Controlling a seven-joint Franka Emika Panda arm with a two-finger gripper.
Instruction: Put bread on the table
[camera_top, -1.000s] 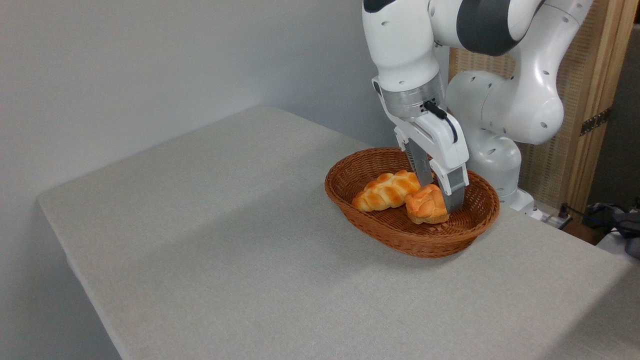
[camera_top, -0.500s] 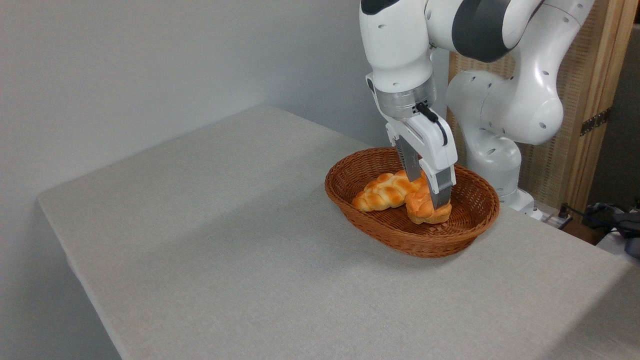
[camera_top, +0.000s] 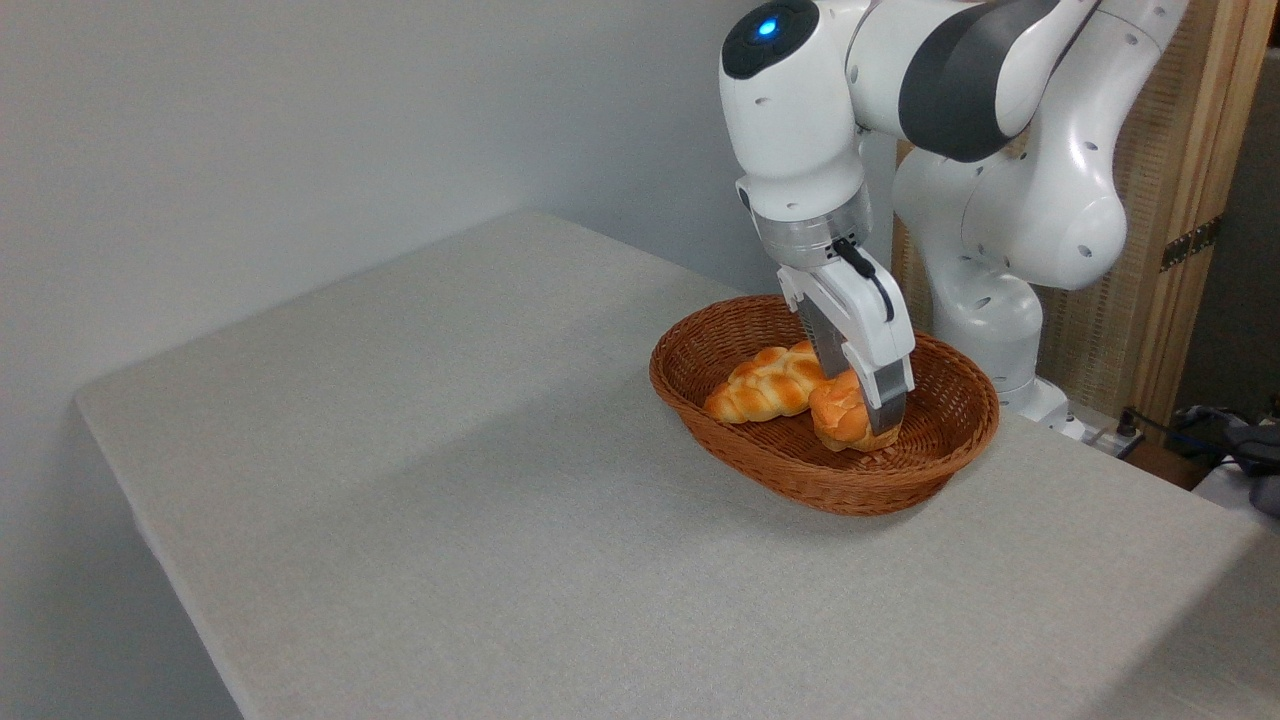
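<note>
Down inside the brown woven wicker oval basket (camera_top: 930, 470), the white two-finger pincer (camera_top: 865, 405) is open around the small round knotted bun with its glossy golden-orange crust (camera_top: 840, 420), one grey finger (camera_top: 888, 400) on the near side, the other tucked behind. Wide-open jaws, bun between the fingers, and it isn't clamped yet. The bun sits low in the basket, touching the longer braided oblong loaf (camera_top: 765, 385) at its left. So this is the grasp step, lift not yet done. Next up, by the look of it: closing on the bun, a straight rise clear of the wicker rim without dragging the loaf along, then a swing out over the light grey cloth-covered bench (camera_top: 450, 480) and a gentle set-down.
</note>
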